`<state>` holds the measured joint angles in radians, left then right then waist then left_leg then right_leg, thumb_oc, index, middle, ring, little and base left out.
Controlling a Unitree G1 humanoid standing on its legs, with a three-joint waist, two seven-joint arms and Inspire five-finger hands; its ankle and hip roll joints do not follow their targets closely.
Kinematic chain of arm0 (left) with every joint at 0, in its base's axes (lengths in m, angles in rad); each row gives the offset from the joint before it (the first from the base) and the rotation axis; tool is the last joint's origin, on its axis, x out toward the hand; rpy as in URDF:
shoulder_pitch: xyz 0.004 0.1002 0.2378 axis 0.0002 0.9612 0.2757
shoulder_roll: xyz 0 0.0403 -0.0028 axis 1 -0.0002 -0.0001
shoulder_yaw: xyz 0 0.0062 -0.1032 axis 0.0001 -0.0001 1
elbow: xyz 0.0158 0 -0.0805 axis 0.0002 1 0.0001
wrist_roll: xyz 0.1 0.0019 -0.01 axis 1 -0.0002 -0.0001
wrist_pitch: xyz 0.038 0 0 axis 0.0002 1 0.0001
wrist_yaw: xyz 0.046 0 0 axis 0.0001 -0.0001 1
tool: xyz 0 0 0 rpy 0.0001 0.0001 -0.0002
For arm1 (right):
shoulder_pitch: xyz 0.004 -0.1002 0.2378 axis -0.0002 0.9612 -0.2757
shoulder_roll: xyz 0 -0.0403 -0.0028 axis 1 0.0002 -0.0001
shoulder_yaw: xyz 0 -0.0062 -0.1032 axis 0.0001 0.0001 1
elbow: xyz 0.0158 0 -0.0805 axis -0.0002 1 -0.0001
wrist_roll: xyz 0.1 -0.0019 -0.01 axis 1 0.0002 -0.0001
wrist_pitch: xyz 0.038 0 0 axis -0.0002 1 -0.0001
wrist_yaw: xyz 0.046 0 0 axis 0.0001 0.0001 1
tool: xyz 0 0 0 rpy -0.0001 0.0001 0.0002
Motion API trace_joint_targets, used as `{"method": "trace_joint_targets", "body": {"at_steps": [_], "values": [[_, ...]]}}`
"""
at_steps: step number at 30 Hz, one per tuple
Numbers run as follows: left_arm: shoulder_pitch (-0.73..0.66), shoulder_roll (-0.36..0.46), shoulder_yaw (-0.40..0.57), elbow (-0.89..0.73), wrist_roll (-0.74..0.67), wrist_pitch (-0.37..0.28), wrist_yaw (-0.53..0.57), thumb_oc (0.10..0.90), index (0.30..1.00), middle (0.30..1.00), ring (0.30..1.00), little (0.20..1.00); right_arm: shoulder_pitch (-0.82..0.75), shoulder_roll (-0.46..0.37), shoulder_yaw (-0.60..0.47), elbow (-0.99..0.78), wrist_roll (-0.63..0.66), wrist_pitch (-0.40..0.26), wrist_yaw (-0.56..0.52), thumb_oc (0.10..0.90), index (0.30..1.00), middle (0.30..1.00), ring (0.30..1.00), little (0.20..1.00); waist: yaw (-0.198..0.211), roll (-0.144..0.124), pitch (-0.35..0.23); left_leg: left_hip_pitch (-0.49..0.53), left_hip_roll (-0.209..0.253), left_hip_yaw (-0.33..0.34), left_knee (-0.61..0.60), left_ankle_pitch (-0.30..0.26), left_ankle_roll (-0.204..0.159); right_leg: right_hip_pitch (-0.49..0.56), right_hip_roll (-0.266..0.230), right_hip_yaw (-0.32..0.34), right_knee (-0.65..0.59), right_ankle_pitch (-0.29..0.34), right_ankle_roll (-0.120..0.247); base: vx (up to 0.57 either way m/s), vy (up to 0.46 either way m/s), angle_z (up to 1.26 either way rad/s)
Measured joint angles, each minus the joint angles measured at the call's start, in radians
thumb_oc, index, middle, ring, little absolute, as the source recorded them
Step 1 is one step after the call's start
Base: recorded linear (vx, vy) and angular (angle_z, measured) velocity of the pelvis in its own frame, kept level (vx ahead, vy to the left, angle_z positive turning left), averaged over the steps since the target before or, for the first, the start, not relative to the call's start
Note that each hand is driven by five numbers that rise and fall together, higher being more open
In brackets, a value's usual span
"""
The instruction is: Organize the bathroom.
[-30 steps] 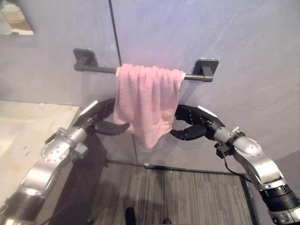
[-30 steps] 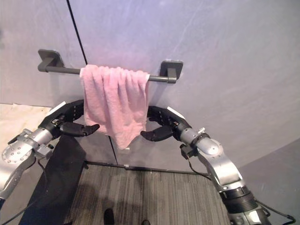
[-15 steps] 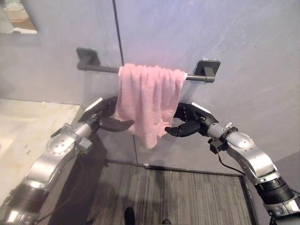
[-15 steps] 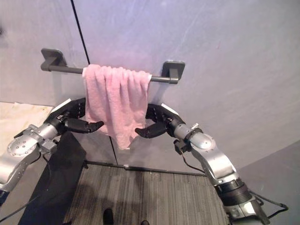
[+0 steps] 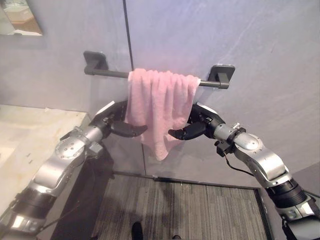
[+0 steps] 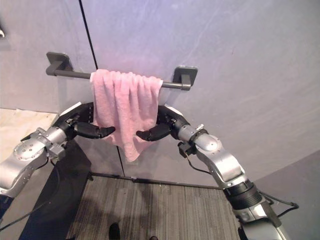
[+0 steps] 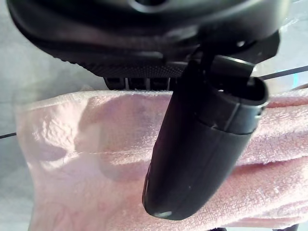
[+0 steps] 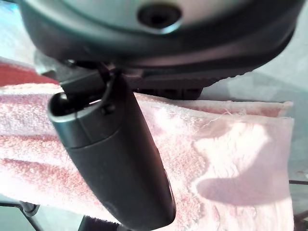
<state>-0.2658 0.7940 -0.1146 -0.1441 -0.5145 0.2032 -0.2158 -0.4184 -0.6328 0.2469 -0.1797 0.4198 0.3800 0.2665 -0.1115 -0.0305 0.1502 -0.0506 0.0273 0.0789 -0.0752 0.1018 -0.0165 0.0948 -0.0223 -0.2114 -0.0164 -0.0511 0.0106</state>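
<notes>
A dark towel bar (image 5: 110, 73) is fixed on the grey wall (image 5: 260, 45). A pink towel (image 5: 160, 107) hangs over it, bunched toward its right end.

Grey panelled wall (image 5: 260, 45), striped grey carpet (image 5: 190, 210) below, pale countertop (image 5: 25, 135) at left

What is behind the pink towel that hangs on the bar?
Behind the pink towel the grey wall shows around it. The towel covers the middle of the dark bar and the fingers of both hands.
</notes>
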Motion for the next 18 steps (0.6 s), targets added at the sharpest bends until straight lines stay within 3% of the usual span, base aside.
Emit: {"method": "trace_joint_targets", "body": {"at_steps": [2,3,4,5,6,7,18], "values": [[-0.001,0.001,0.0,0.0,0.0,0.001,0.001,0.8,0.9,0.9,0.9,0.9,0.0,0.003,0.0,0.0,0.0,0.006,-0.001,0.8,0.9,0.9,0.9,0.9,-0.001,0.0,0.0,0.001,0.0,0.0,0.0,0.0,0.0,0.0,0.0,0.0,0.0,0.0,0.0,0.0,0.0,0.0],[-0.001,0.001,0.0,0.0,0.0,0.001,0.001,0.737,0.806,0.806,0.806,0.806,0.0,0.003,0.0,0.0,0.0,0.007,-0.001,0.584,0.575,0.575,0.575,0.575,0.0,0.0,0.0,0.001,0.0,0.0,0.0,0.0,0.0,0.0,0.0,0.0,0.0,0.0,0.0,0.0,0.0,0.0],[-0.001,0.001,0.0,0.0,0.0,0.003,0.001,0.591,0.587,0.587,0.587,0.587,0.0,0.004,0.0,0.0,-0.001,0.008,-0.002,0.486,0.429,0.429,0.429,0.429,0.0,0.0,0.0,0.001,0.0,0.001,0.0,0.0,0.001,0.0,0.0,0.0,0.0,0.0,0.0,0.0,0.0,0.0],[-0.002,0.001,0.0,0.0,0.0,0.008,0.001,0.525,0.488,0.488,0.488,0.488,0.0,0.006,0.0,0.0,-0.001,0.01,-0.005,0.4,0.3,0.3,0.3,0.3,-0.001,0.0,0.0,0.001,0.0,0.001,-0.001,0.0,0.001,0.0,0.0,0.0,0.0,0.0,0.0,0.0,0.0,0.0],[-0.002,0.001,0.0,0.0,0.0,0.008,0.001,0.525,0.488,0.488,0.488,0.488,0.0,0.006,0.0,0.0,-0.001,0.01,-0.005,0.4,0.3,0.3,0.3,0.3,-0.001,0.0,0.0,0.001,0.0,0.001,-0.001,0.0,0.001,0.0,0.0,0.0,0.0,0.0,0.0,0.0,0.0,0.0],[-0.007,0.001,0.0,0.0,0.0,0.02,0.001,0.4,0.3,0.3,0.3,0.3,-0.001,0.011,0.0,0.0,-0.001,0.015,-0.012,0.4,0.3,0.3,0.3,0.3,-0.001,0.0,-0.001,0.001,0.0,0.001,-0.001,-0.001,0.001,0.0,0.0,0.001,0.001,0.0,0.0,0.0,0.0,0.0],[-0.014,0.0,0.0,0.0,0.0,0.02,0.008,0.4,0.3,0.3,0.3,0.3,-0.002,0.02,0.001,0.0,-0.003,0.027,-0.052,0.4,0.3,0.3,0.3,0.3,-0.005,-0.002,-0.003,0.006,-0.001,0.005,0.0,0.001,-0.002,0.002,-0.001,0.023,0.004,0.0,0.0,0.0,0.0,0.0]]}}
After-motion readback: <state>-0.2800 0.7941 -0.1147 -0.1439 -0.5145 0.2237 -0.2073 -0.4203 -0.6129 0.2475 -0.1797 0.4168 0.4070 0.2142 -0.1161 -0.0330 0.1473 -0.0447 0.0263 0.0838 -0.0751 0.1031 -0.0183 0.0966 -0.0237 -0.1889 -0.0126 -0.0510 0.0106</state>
